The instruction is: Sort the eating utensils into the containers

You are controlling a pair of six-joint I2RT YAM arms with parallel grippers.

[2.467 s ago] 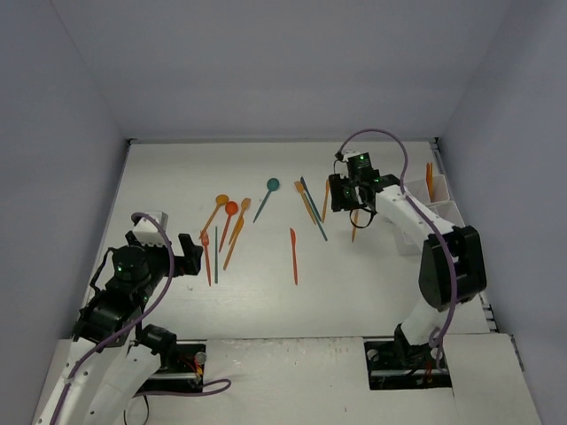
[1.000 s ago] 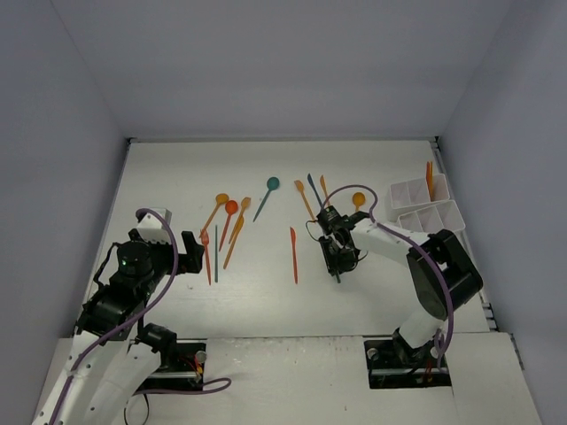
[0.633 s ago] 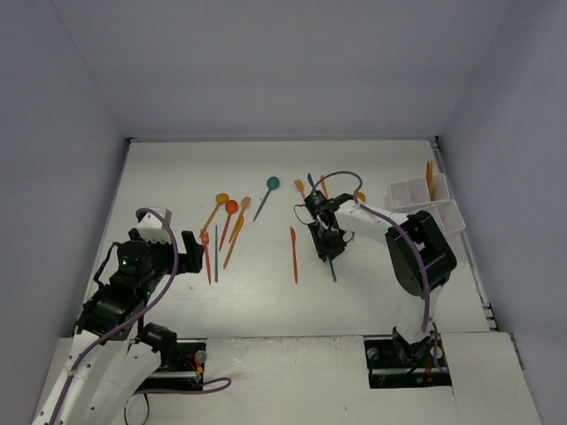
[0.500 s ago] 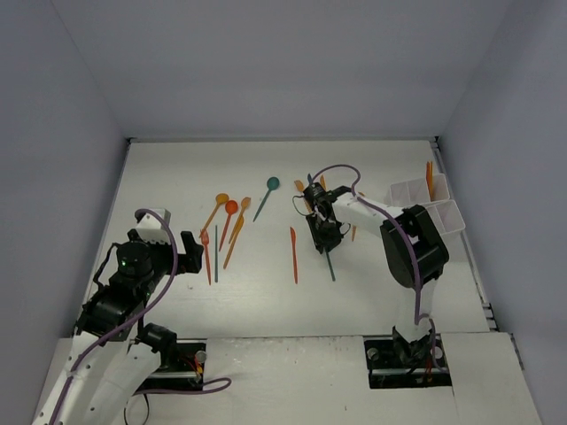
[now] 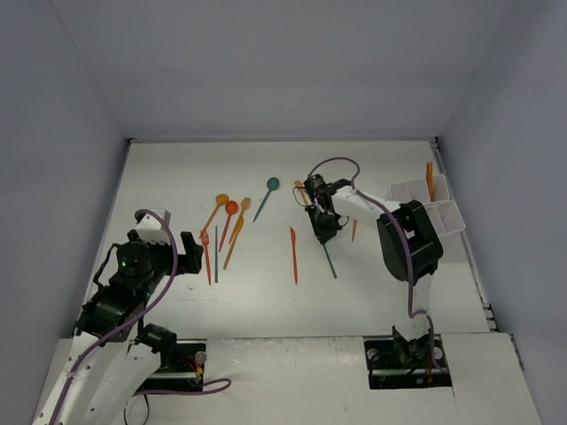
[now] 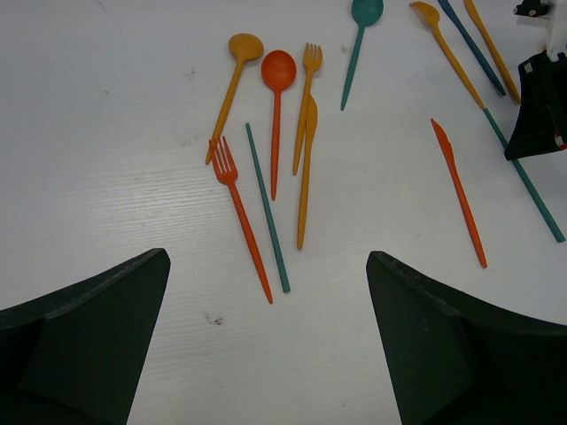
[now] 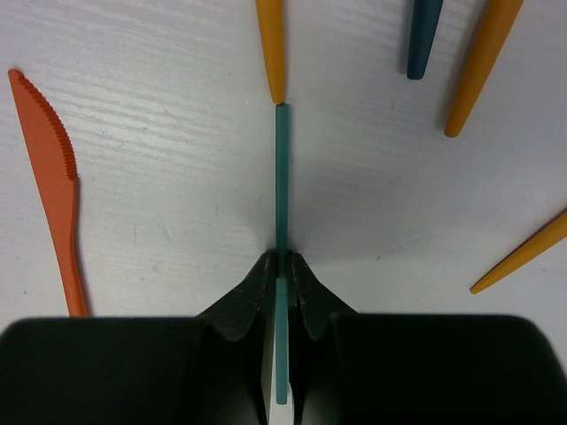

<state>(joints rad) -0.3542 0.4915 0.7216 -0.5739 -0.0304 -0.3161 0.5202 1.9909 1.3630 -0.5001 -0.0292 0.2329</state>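
Top external view: the right gripper (image 5: 323, 227) is low over the middle of the white table (image 5: 168, 177) and is closed on a thin teal plastic utensil (image 5: 331, 264), whose free end points toward the arm bases. The white plastic organizer with open compartments (image 5: 443, 218) stands at the right edge, well apart from this grasp. Only a few orange plastic pieces (image 5: 429, 180) stand in its far compartment; I cannot count them exactly. The left gripper (image 5: 189, 253) hovers near a group of orange and teal utensils (image 5: 221, 232) on the left side. Left wrist view: the left gripper (image 6: 266, 345) has its fingers spread wide with nothing between them. Below it lie a red-orange plastic fork (image 6: 241, 217), a bare teal stick (image 6: 267, 209), a red-orange plastic spoon (image 6: 278, 69) and a teal plastic spoon (image 6: 358, 40); a red-orange plastic knife (image 6: 459, 191) lies alone to the right. Right wrist view: the right gripper (image 7: 280, 266) pinches the teal handle tightly, and the piece seems to lie flat on the table, not yet lifted. Which kind of utensil it is I cannot tell. As I judge, the sorting is at an early stage: about a dozen pieces lie loose on the table, so most of the work is left.
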